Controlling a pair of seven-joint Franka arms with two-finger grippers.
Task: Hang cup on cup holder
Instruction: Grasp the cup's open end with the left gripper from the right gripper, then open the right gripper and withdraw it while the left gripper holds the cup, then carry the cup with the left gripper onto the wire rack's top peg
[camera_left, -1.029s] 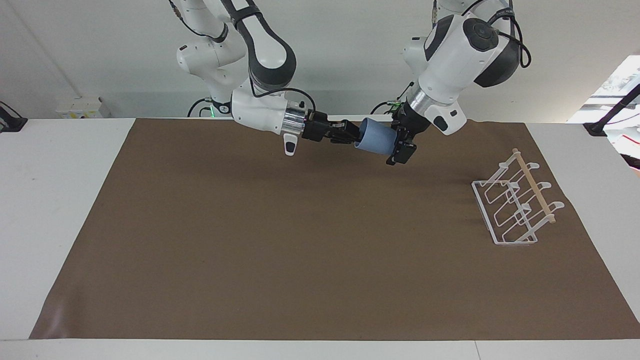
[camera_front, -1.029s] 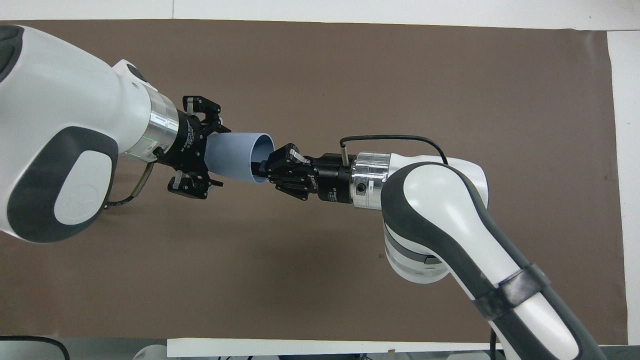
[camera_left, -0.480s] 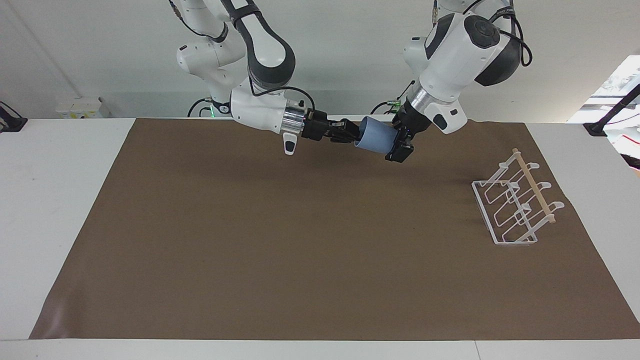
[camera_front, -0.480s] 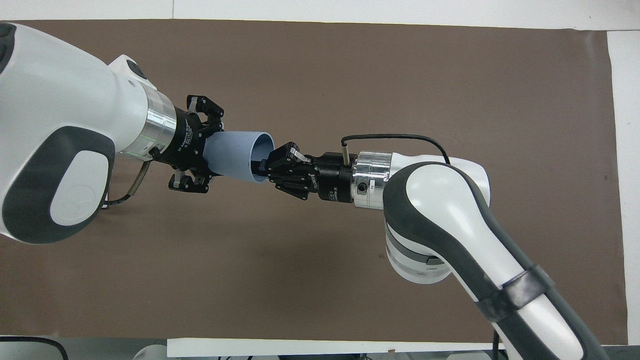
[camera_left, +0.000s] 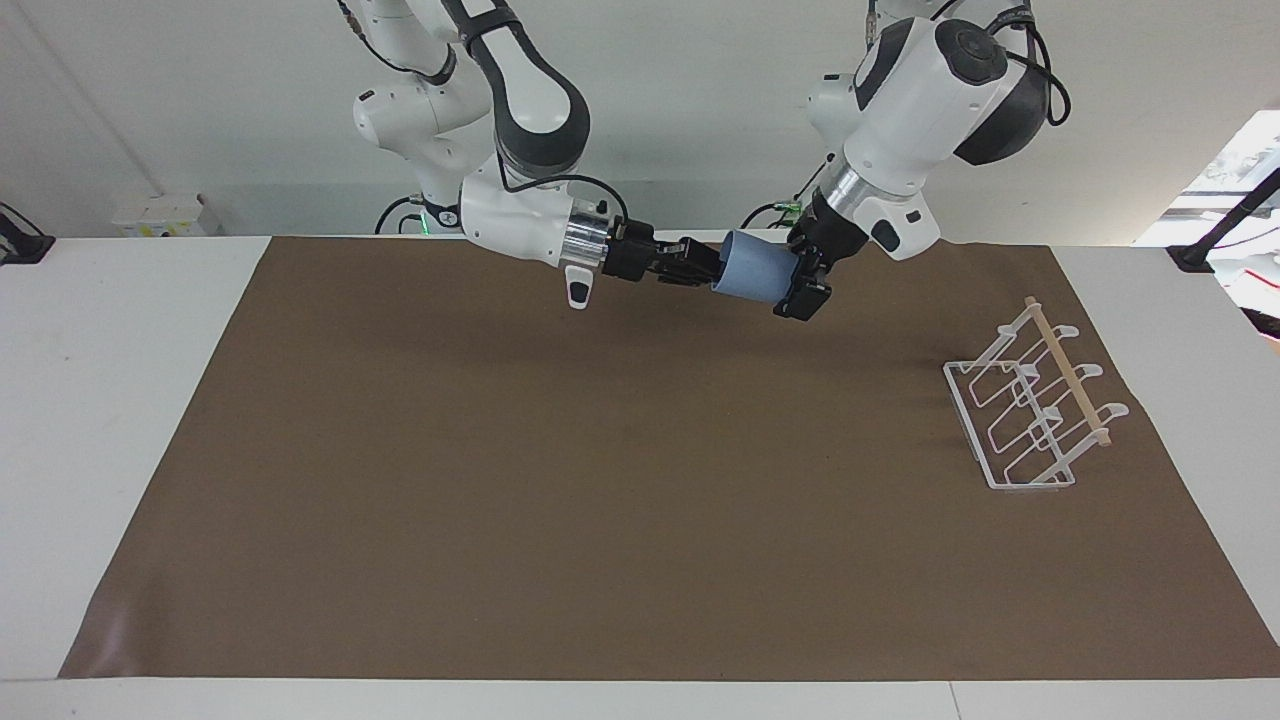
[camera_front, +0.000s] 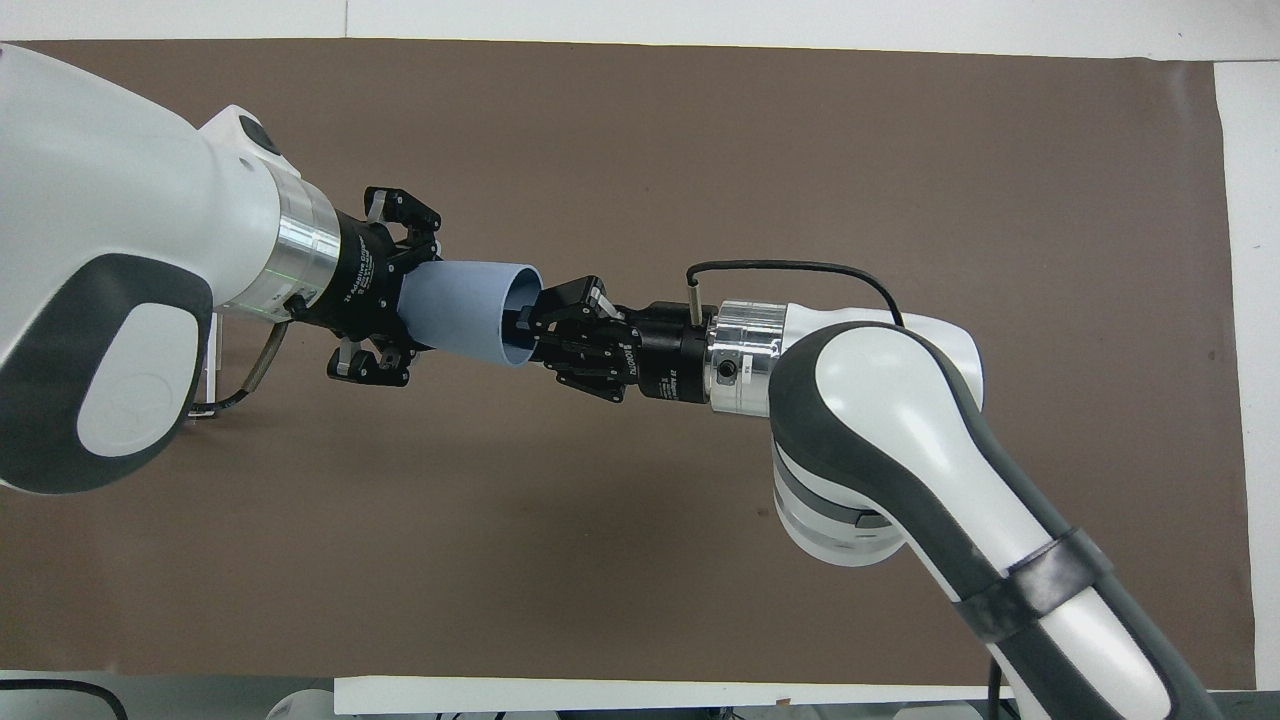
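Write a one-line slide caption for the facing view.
Mid-air handover: left gripper clamps the blue cup's base, right gripper at its mouth, cup holder waiting empty.

Both arms reach toward each other above the brown mat (camera_left: 640, 480), the left gripper (camera_left: 795, 280) clamped on the base of the cup (camera_left: 750, 272), the right gripper (camera_left: 700, 268) at its mouth, fingers parted.

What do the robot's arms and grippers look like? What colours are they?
Both arms are glossy white with dark grey rounded joints. Each has a shiny silver ring at the wrist, then a black gripper with small white lettering: the left gripper, the right gripper. A thin black cable loops over the right wrist, and another hangs under the left.
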